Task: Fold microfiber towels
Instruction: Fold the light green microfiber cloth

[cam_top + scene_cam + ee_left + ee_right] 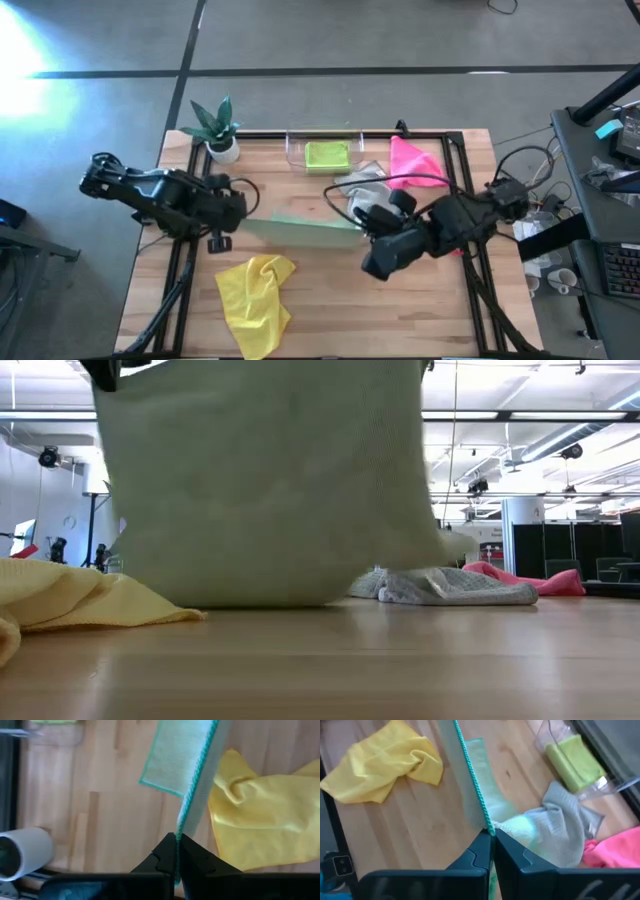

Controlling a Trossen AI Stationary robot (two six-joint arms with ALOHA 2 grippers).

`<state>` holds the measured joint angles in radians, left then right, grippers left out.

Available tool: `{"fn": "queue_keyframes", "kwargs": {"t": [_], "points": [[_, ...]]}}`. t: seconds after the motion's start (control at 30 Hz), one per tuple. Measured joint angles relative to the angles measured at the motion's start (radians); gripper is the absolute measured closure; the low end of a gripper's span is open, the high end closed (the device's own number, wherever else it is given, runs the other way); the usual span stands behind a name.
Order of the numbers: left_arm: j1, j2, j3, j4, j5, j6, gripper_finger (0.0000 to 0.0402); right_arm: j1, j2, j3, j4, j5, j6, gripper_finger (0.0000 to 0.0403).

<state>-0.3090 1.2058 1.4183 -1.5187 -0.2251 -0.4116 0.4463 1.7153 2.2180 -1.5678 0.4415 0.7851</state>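
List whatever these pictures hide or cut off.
- Low view: the hanging pale sage green microfiber towel blocks the table's middle, and its top edge leaves the picture.
- High view: the crumpled yellow microfiber towel is cut by the bottom edge.
- Low view: the right pincer is out of view.

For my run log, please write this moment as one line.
left end effector: shut on sage towel | right end effector: shut on sage towel | towel: stretched between, hanging
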Motion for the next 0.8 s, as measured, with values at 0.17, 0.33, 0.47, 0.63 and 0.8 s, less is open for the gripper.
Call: {"fn": "queue_keyframes", "kwargs": {"t": [0.17, 0.33, 0.47, 0.63, 0.8], "points": [[-0.001, 0.005, -0.011, 0.066, 0.065, 0.001, 0.0402, 0.022, 0.036, 0.0, -0.006, -0.009, 0.034, 0.0394], [-0.001, 0.008, 0.029, 0.112, 0.067, 0.0, 0.0402, 0.025, 0.026, 0.0, -0.006, -0.007, 0.026, 0.0394], [-0.001, 0.008, 0.075, 0.193, 0.067, -0.002, 0.0402, 0.028, -0.004, 0.0, -0.005, -0.004, -0.02, 0.0394], [-0.001, 0.008, 0.117, 0.288, 0.085, -0.002, 0.0402, 0.027, -0.065, 0.0, -0.005, -0.004, -0.106, 0.0394], [0.033, 0.008, 0.158, 0.283, 0.067, -0.002, 0.0402, 0.027, -0.158, 0.0, -0.004, 0.023, -0.156, 0.0394]]}}
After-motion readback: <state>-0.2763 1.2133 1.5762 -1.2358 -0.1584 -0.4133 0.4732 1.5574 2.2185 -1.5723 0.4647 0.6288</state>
